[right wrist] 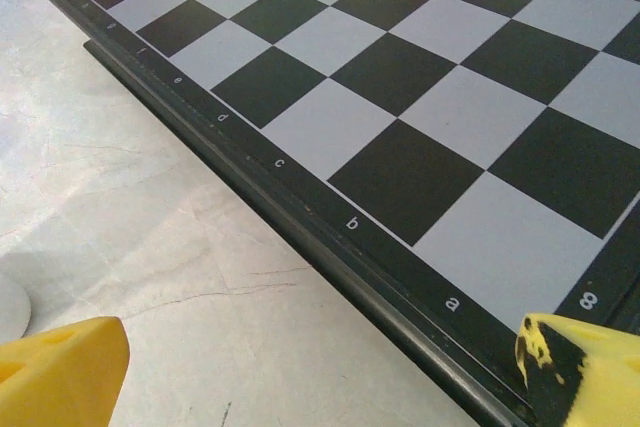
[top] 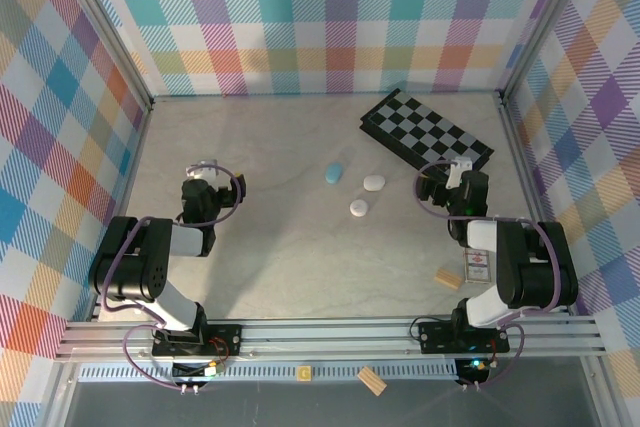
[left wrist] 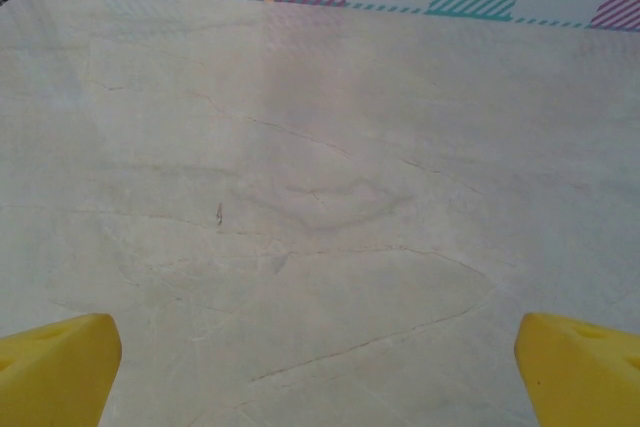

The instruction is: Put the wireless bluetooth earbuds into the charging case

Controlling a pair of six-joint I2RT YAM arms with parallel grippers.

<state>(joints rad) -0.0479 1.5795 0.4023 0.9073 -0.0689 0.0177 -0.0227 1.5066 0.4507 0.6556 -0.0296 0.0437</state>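
Top external view: three small rounded pieces lie on the surface (top: 280, 247), between its middle and its far edge and a little toward the right side. The light blue piece (top: 333, 172) is an oval pebble shape, its long axis running roughly from the near edge toward the far edge with a slight lean. The white oval piece (top: 374, 182) lies just to its right, long axis closer to left-right. The white round piece (top: 359, 208) sits nearer the arms and shows no clear long axis. All three look smooth and matte; at this size I cannot tell cases from earbuds, nor lids or seams.

The surface is pale grey stone-look with faint veins. A black-and-grey chessboard (top: 428, 133), flat and rimmed, lies at an angle near the far right corner. By the right arm, toward the near edge, are a tan wooden block (top: 448, 277) and a small card (top: 478, 265).

The left gripper (left wrist: 320, 367) stands spread wide over bare surface near the left side, its yellow fingertips (left wrist: 55, 367) far apart and holding nothing. The right gripper (right wrist: 320, 367) is equally wide and holds nothing, its fingertips (right wrist: 60, 367) at the chessboard's lettered rim.
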